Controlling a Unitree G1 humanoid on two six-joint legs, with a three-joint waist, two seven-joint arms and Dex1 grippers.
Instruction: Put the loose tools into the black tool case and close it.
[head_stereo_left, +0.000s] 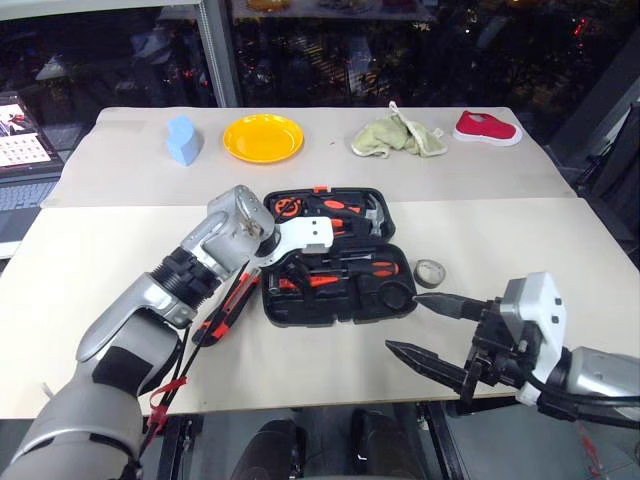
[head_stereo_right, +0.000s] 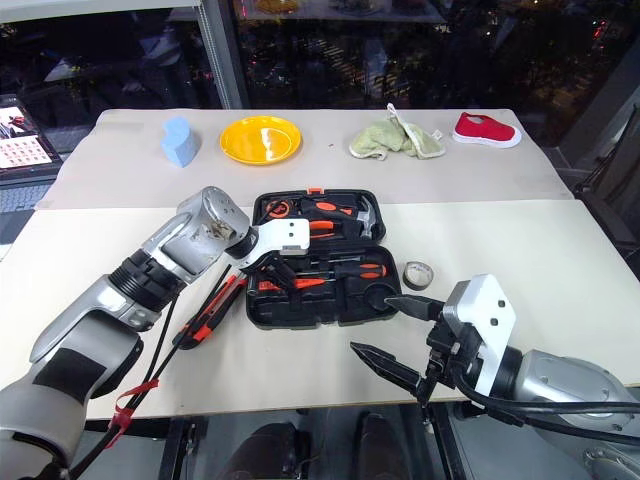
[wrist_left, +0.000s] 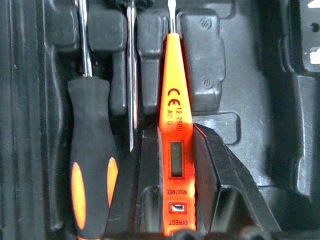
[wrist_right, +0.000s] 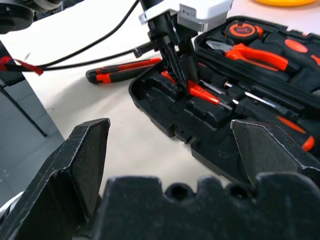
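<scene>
The slim orange tester screwdriver (wrist_left: 175, 145) sits pinched between the two black fingers of the left end effector (wrist_left: 176, 200), its long axis running straight out from the fingers toward its metal tip, and it lies low over a moulded recess in the near half of the black tool case (head_stereo_left: 335, 312), which rests open in the middle of the head views. Just beside the tester, parallel to it, one orange-and-black-handled screwdriver (wrist_left: 90, 160) already lies in its slot, with a second thin shaft (wrist_left: 131, 75) between them. The left end effector (head_stereo_right: 275, 268) points steeply down into the case's left end, so the tester looks all but seated; the coming move is probably a small press and release along that same axis. Outward from the case, the orange-black utility knife (head_stereo_left: 228, 308) lies on the worktop (head_stereo_left: 90, 270) just left of the case, under the left forearm, its length slanting toward lower left. The small light grey tape roll (head_stereo_left: 430, 272) sits just right of the case. The right end effector (head_stereo_left: 432, 328) hovers at lower right, fingers spread wide and holding nothing, and is the nearer one to the tape roll, while the left arm is nearer the knife.
</scene>
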